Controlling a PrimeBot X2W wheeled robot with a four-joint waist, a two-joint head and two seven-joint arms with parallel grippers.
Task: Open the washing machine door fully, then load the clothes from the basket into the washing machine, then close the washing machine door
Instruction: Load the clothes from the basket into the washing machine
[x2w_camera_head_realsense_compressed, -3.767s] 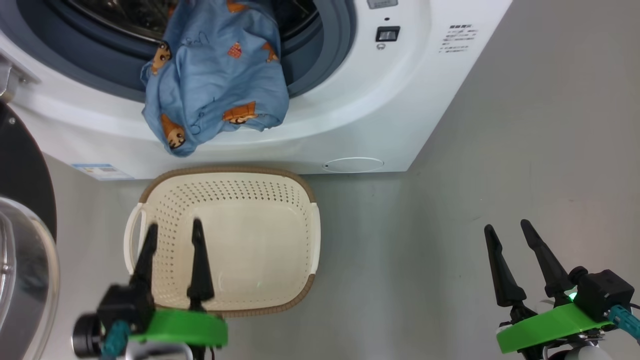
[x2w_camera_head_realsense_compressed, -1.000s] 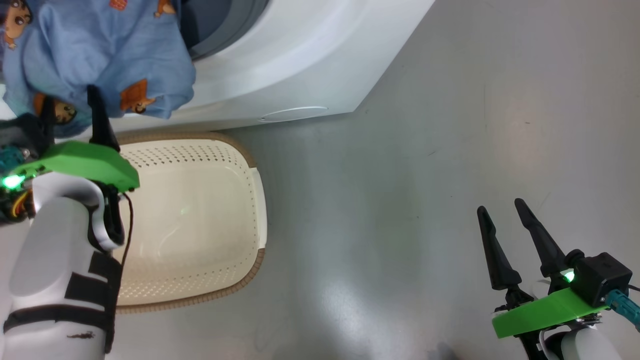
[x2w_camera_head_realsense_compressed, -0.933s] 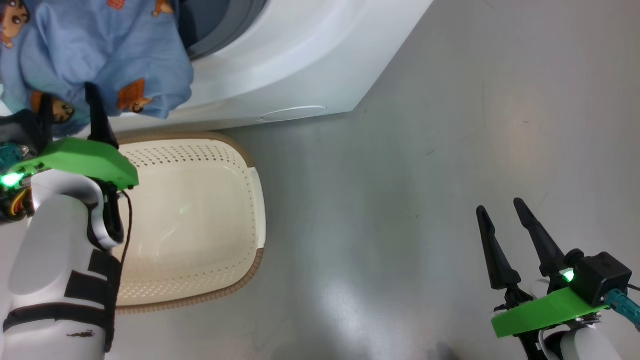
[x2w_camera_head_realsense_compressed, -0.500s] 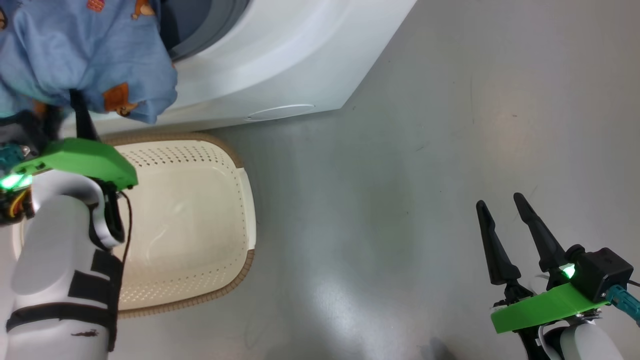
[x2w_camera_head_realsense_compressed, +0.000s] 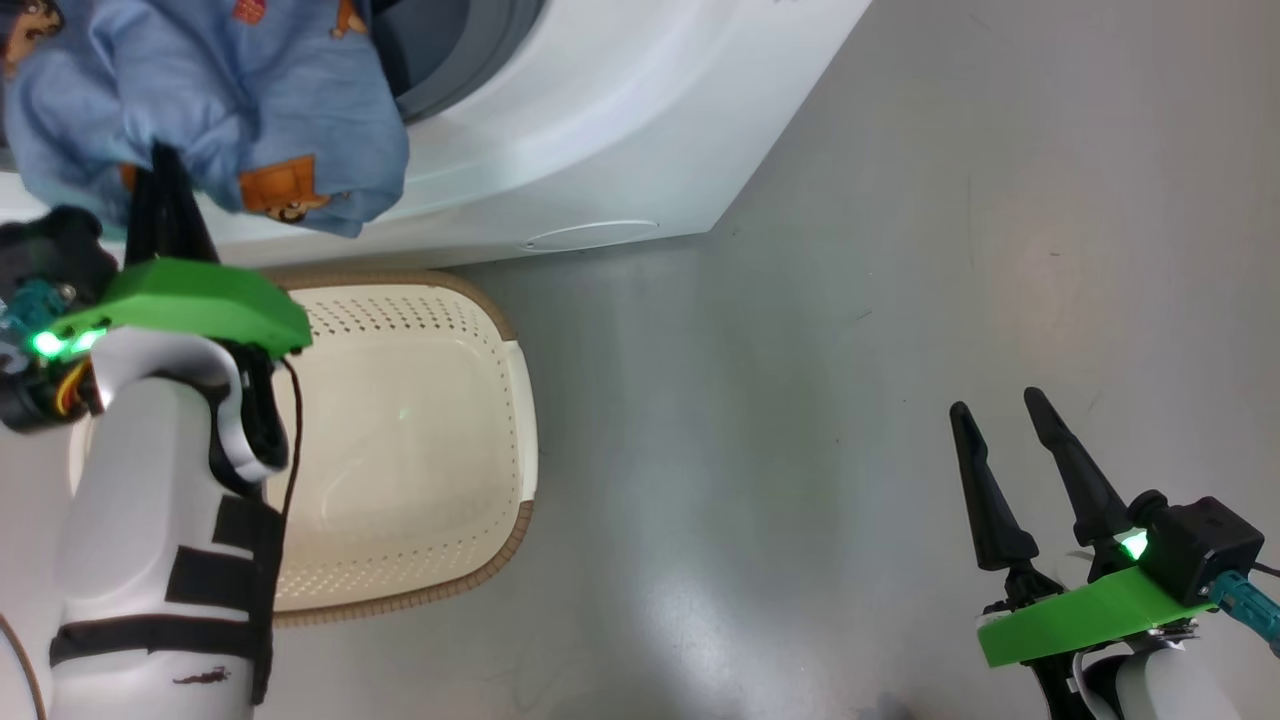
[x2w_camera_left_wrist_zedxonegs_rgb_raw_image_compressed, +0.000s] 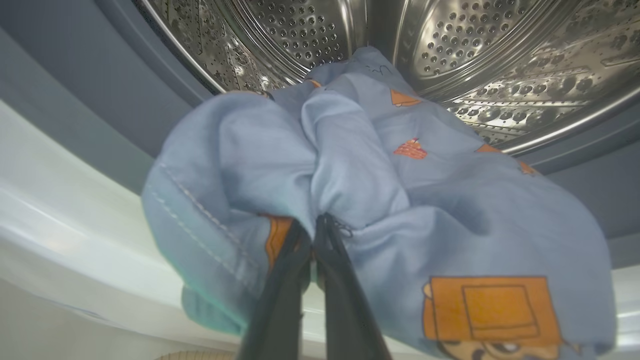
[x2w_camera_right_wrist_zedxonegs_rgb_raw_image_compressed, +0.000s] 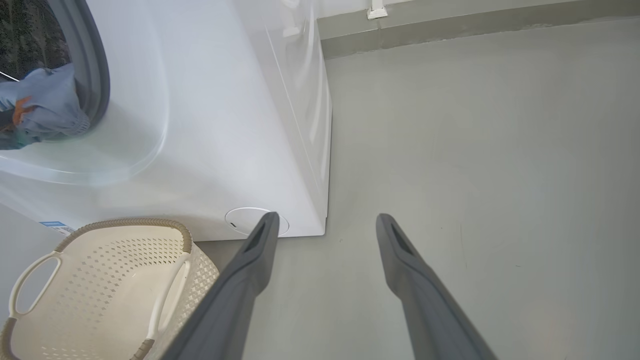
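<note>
A smooth grey floor spreads out, glossy with pale patches of reflected light. Along its far edge runs a darker skirting strip, with a small white fitting on it.

The clothes are soft cloth, the drum shiny steel, the basket plastic.

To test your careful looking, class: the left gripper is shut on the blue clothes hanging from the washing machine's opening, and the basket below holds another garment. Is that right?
Not quite. The basket is empty, as the head view shows. The rest stands: the left gripper is shut on the blue clothes hanging from the washing machine's opening.
</note>
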